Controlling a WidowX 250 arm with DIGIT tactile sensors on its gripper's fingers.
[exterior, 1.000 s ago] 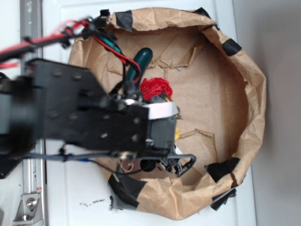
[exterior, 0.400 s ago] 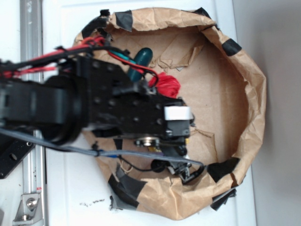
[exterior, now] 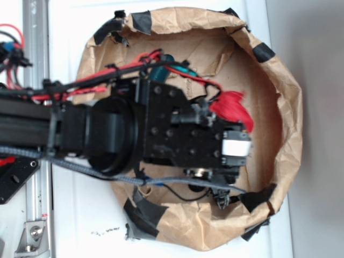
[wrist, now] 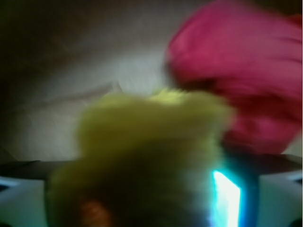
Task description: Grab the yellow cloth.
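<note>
Wrist view is blurry, but the yellow cloth (wrist: 142, 151) fills the space right at the gripper (wrist: 151, 208), beside the red cloth (wrist: 241, 75), inside the paper-lined basin (exterior: 290, 97). Jaw state: can't tell. Grasp likely underway, unconfirmed.

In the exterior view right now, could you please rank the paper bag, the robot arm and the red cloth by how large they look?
1. Paper bag, though the arm hides much of it.
2. Robot arm: nearly as large, but it is nearer the camera, so this ranking is unsure.
3. Red cloth, clearly smallest, partly hidden by the arm.
</note>
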